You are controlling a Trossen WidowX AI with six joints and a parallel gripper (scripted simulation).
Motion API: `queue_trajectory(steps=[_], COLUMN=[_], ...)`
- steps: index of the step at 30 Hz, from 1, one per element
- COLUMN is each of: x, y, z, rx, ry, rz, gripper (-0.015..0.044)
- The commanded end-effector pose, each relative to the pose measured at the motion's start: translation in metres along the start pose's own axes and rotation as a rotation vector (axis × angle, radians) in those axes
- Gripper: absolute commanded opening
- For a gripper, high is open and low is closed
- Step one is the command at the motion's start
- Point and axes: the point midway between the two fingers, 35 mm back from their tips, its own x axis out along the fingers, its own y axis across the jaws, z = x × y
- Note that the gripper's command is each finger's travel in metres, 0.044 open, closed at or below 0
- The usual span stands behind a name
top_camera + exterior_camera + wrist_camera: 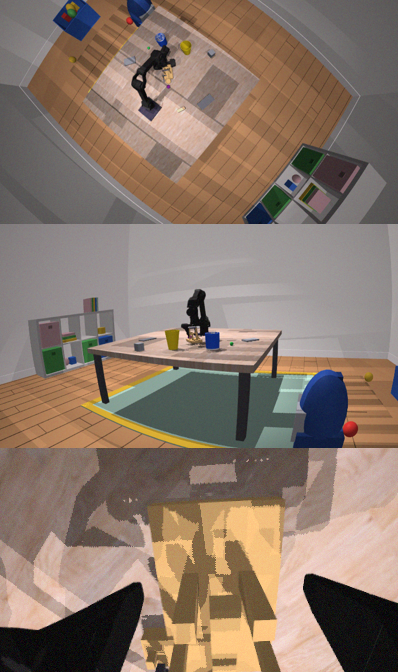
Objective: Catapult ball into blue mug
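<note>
the wooden catapult lay on the table, its long axis running up and down the top view. its cup end lay nearest the purple ball, which sat just beyond it, outside the cup. the opposite end faced the side where the blue mug stood upright, though the axis passed to the mug's right. the gripper hovered over that end, fingers spread wide with nothing pinched, one on either side of the catapult in the wrist view.
</note>
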Motion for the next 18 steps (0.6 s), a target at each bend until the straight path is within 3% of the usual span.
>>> queue_trajectory(steps=[1,5,16,18], x=[0.0082,0.0106,0.0070,0.0070], y=[0.0012,0.0013,0.0005,0.0005], z=[-0.0005,-0.0007,-0.0006,-0.0006], rx=[0.007,0.007,0.000,0.000], ry=[0.001,0.001,0.002,0.002], rz=[0.005,0.005,0.001,0.001], gripper=[0.0440,0.0440,0.0151,0.0138])
